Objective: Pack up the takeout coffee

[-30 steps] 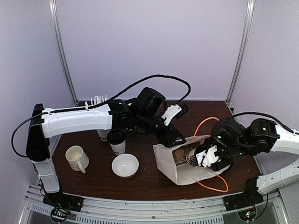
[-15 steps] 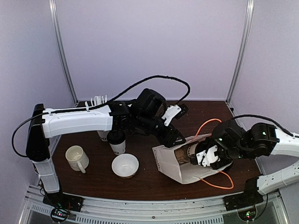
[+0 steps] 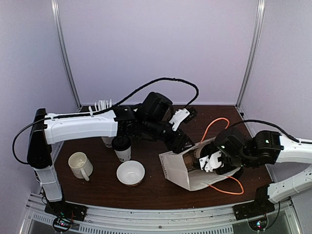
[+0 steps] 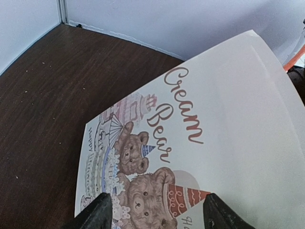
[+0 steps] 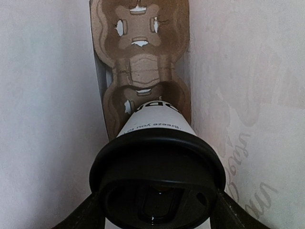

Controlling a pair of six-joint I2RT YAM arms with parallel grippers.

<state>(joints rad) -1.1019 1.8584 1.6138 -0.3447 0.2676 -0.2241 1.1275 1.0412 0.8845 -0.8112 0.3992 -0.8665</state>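
Right gripper [image 5: 155,215] was deep inside the paper bag [image 3: 176,171], jaws clenched on a lidded cup [image 5: 157,143]. The cup lay lengthwise, base aimed straight ahead at the near socket of the cardboard cup tray [image 5: 140,62]. Left gripper [image 4: 155,212] sat with jaws spread wide over the bag's printed side, gripping nothing visible. The second cup [image 3: 122,148] stood on the table [image 3: 151,192], left side.
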